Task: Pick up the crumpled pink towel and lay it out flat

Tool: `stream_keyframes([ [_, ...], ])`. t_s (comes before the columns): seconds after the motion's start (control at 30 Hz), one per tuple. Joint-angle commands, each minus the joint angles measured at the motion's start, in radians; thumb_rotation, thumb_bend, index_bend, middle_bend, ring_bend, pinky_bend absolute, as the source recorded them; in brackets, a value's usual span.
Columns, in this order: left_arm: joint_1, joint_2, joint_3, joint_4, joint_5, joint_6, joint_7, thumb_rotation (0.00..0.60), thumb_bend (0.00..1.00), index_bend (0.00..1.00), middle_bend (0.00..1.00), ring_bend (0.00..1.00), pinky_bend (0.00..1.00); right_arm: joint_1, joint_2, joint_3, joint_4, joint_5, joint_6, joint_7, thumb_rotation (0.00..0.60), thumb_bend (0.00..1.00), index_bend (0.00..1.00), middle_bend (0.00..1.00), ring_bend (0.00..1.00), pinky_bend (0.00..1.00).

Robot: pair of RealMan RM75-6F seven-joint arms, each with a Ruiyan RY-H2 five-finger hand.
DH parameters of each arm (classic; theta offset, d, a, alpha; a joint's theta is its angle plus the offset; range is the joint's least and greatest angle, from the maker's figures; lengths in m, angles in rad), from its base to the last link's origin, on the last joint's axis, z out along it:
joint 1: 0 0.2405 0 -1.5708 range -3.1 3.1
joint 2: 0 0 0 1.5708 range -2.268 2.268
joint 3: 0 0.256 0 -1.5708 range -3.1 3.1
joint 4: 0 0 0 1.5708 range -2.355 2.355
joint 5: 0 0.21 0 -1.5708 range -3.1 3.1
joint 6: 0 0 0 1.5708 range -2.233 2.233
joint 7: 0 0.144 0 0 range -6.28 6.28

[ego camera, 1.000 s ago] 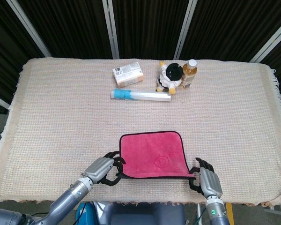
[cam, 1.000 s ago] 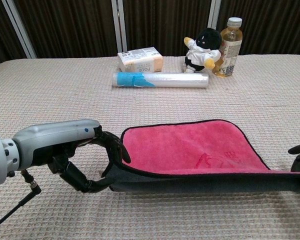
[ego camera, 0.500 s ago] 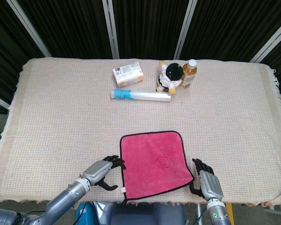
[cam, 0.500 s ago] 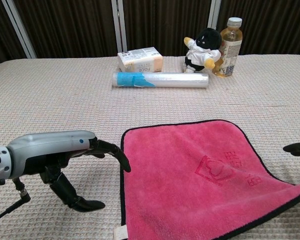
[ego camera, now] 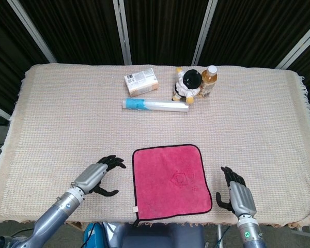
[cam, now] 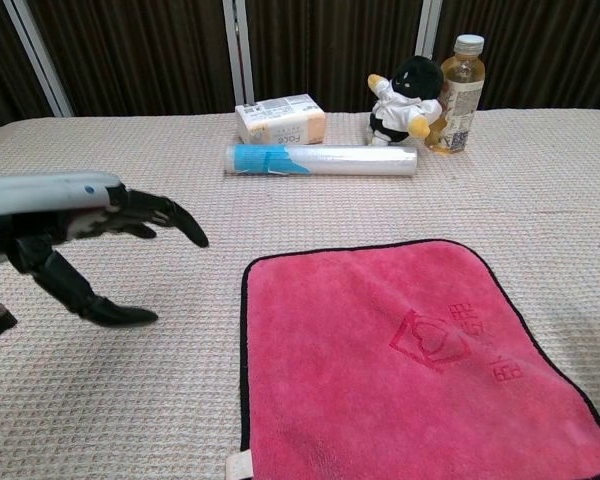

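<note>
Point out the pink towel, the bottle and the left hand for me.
pink towel [ego camera: 171,181]: head view, middle of the flat cloth.
bottle [cam: 462,93]: chest view, on its label.
left hand [ego camera: 94,175]: head view, back of the open hand, left of the towel.

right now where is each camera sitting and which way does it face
Head view: sits high above the near table edge, looking steeply down on the whole table; shows the left hand and right hand, both empty with fingers apart, either side of the flat pink towel.
Chest view: sits low at the near edge, looking across toward the dark curtains; shows the left hand and only a dark sliver at the right edge.
Shared: pink towel, box, plastic roll, plush toy, bottle.
</note>
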Motion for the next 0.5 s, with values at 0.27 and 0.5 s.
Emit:
stream_keyframes([
  [0.27,0.095,0.147,0.012,-0.043,0.121,0.123,0.007,0.6,0.26,0.21,0.1,0.0,0.02,0.02,0.137,0.087,0.012,0.071,-0.056,0.055,0.6,0.43,0.0,0.0,0.0,0.0],
  [0.5,0.234,0.211,0.08,-0.024,0.246,0.362,0.21,0.6,0.1,0.1,0.02,0.0,0.0,0.022,0.255,0.052,0.068,-0.074,-0.155,0.117,0.6,0.33,0.0,0.0,0.0,0.0],
])
